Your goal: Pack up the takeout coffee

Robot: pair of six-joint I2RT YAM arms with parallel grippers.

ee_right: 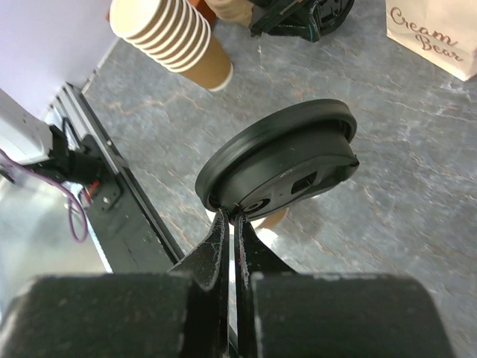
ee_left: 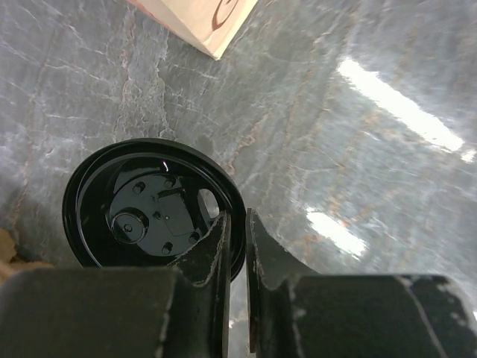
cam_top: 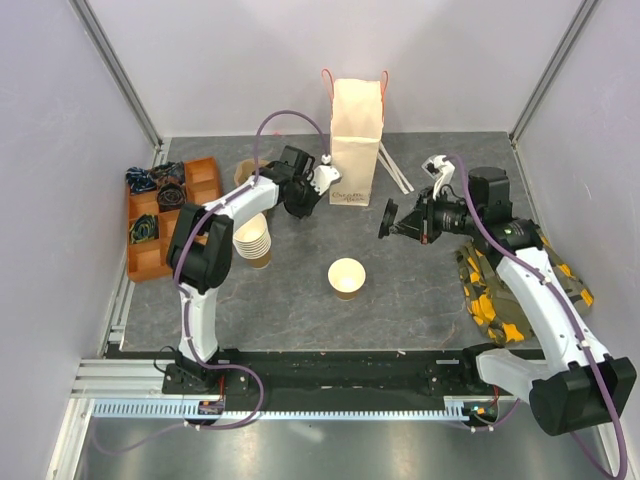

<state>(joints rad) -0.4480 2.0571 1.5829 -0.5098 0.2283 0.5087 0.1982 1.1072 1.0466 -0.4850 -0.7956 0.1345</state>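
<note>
On my right wrist feed the right end effector (ee_right: 231, 216) is closed hard on the rim of a black lid (ee_right: 283, 149), its fingers almost together with only the lip of the lid between them. The lid is tilted on edge with its outer top side towards the camera. A sliver of the paper cup (ee_right: 274, 218) shows just beneath it.

From the top camera, that lid hangs clear of the bench (cam_top: 420, 300), apart from the cup and to its right. The paper cup (cam_top: 347, 275) stands upright and open-topped in the middle of the bench, between my two arms and in front of the paper bag (cam_top: 356, 140).

The left end effector (ee_left: 238, 224) is drawn in narrow and clamped on the rim of a second black lid (ee_left: 149, 205), whose inner face I can see. A corner of the bag sits just beyond it. From above, this arm reaches to the bag's lower left corner.

A tilted stack of paper cups (cam_top: 253, 240) rests beside the left arm. An orange tray (cam_top: 205, 175) holding dark items lies along the left wall, and a yellow-and-black patterned item (cam_top: 490, 290) lies under the right arm.
</note>
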